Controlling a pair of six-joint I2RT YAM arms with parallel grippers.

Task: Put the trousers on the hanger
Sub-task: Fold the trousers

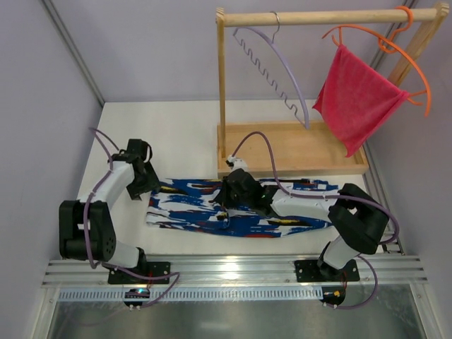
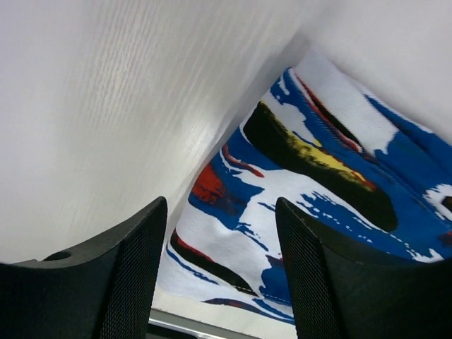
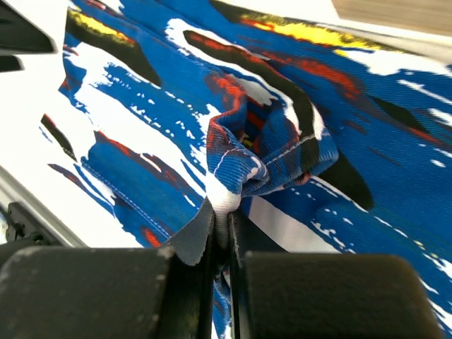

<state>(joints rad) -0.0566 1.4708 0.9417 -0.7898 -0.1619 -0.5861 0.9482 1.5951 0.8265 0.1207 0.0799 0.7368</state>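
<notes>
On table (image 1: pixel 183 134), right fingers (image 3: pixel 194 244) pinch trousers (image 3: pixel 141 141) fold.

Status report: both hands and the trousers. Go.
Left hand open, empty. Right hand shut on a trousers fold. Hanger on rack, nothing in the way.

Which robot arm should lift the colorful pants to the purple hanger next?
Probably the right: the right gripper is shut on a fold of the trousers and sits nearer the hanger. The left gripper is open, holding nothing.

Trousers (image 1: pixel 183 201) royal blue, white-patched; hanger (image 1: pixel 302 95) pale lavender
</notes>
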